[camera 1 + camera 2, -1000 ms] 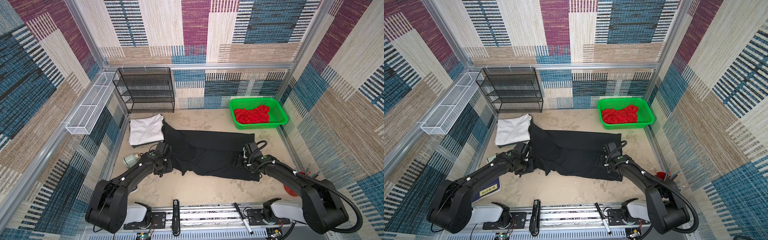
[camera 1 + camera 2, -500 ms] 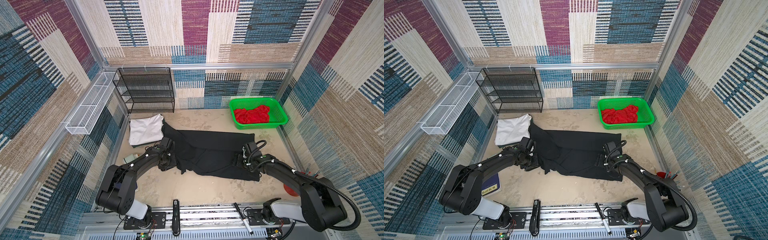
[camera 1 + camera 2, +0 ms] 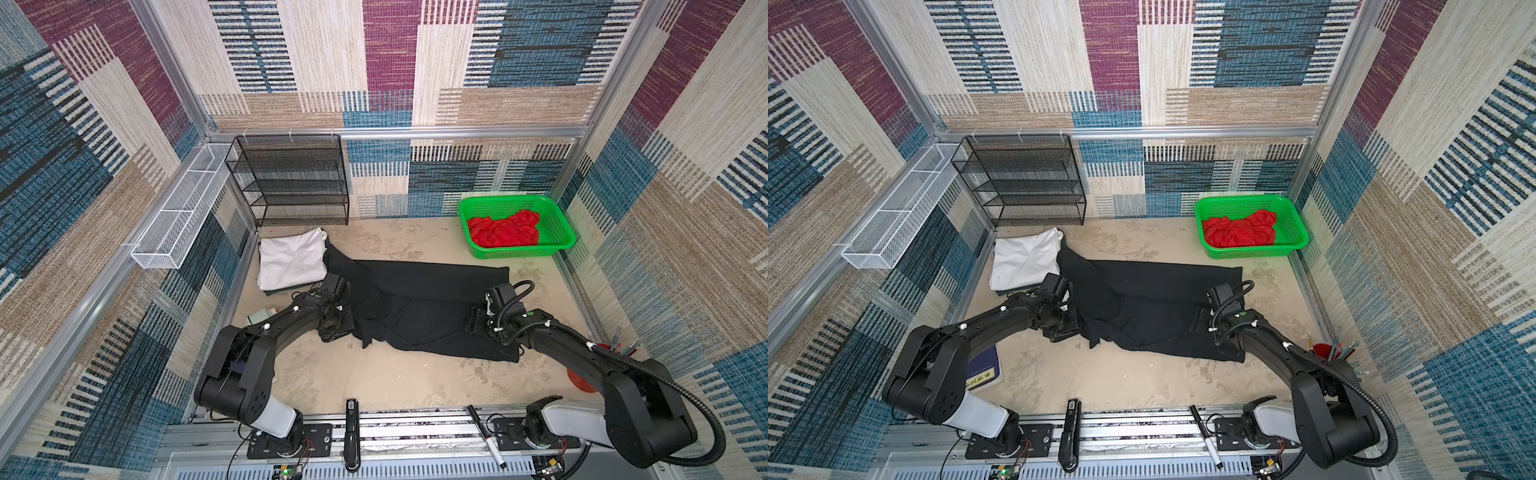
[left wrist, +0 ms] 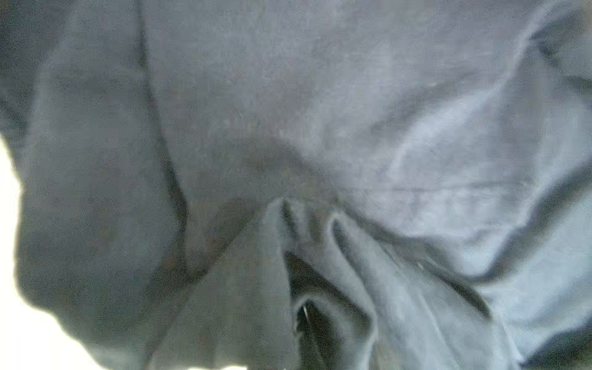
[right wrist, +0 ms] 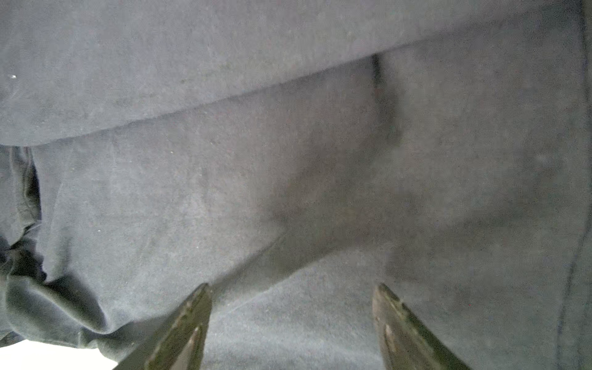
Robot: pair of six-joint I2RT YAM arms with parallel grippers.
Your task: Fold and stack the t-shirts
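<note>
In both top views the left hand [image 3: 350, 328] [image 3: 1079, 323] is clamped on the near edge of the black shirt [image 3: 419, 303] [image 3: 1150, 299], which lies spread on the bench [image 3: 374, 382] between it and the right hand [image 3: 471, 326].

Left wrist view: black cloth bunches into the pinch.

Right wrist view: the right hand's fingers [image 5: 192, 326] stand wide apart and empty, over flat black cloth.
</note>
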